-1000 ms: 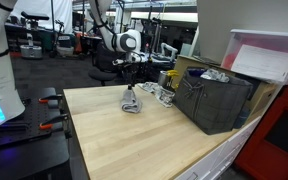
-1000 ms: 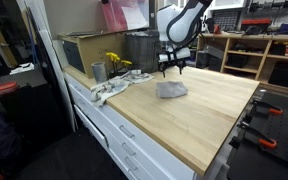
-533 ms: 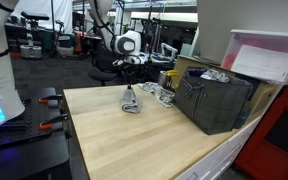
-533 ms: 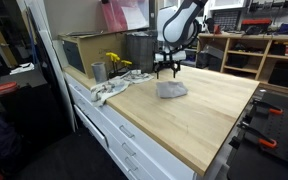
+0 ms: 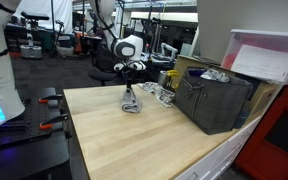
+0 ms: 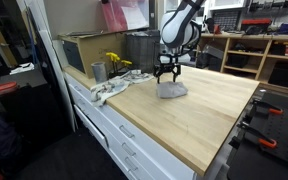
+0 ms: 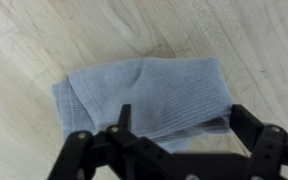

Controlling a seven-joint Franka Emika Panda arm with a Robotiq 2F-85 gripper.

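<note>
Just below the gripper point(image 6: 167, 75): we find a grey cloth point(image 7: 144, 95), lying flat and folded on the wooden table point(image 6: 214, 115).
Jaws: spread wide and holding nothing; in the wrist view the dark fingers point(image 7: 247, 122) stand to either side of the cloth's lower edge.
Gap: in both exterior views the fingertips hang just over the cloth; we cannot tell whether they touch it.
Surroundings: a dark bin point(image 5: 216, 100) stands well apart from the cloth; a metal cup point(image 6: 98, 71) and a crumpled rag point(image 6: 109, 90) lie near the table's edge.

Grey ribbed cloth point(image 7: 144, 95), crumpled flat on wooden tabletop point(image 7: 44, 40).
</note>
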